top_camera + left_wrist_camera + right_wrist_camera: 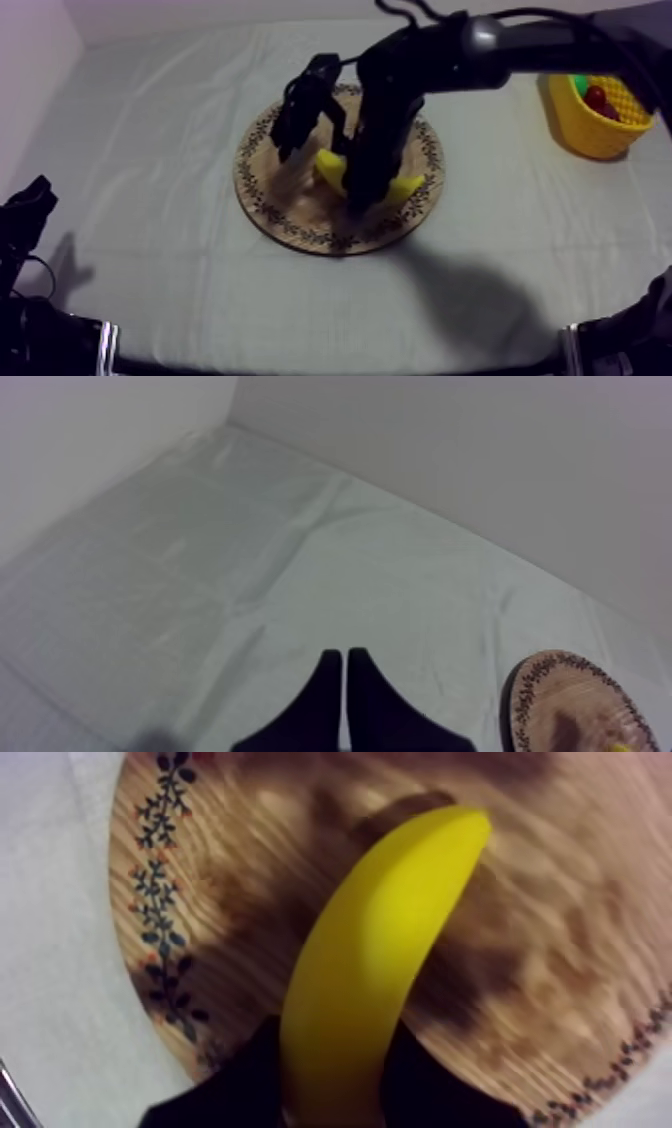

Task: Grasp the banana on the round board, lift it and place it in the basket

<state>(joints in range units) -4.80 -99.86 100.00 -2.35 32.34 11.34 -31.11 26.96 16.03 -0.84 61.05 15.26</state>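
My right tool (335,1077) holds the banana (390,932): its two fingers are closed around its middle, one at each side, over the wooden board (570,962). I cannot tell if the banana touches the wood. My left tool (344,658) is narrow, fingers together, above the worktop (200,576). The yellow basket (592,130) stands well apart from the board.

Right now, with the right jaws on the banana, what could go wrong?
The curved yellow toy banana may slip or swing in the right jaws when lifted off the round wooden board. The yellow basket already holds a small red fruit, so the banana might catch on its rim.
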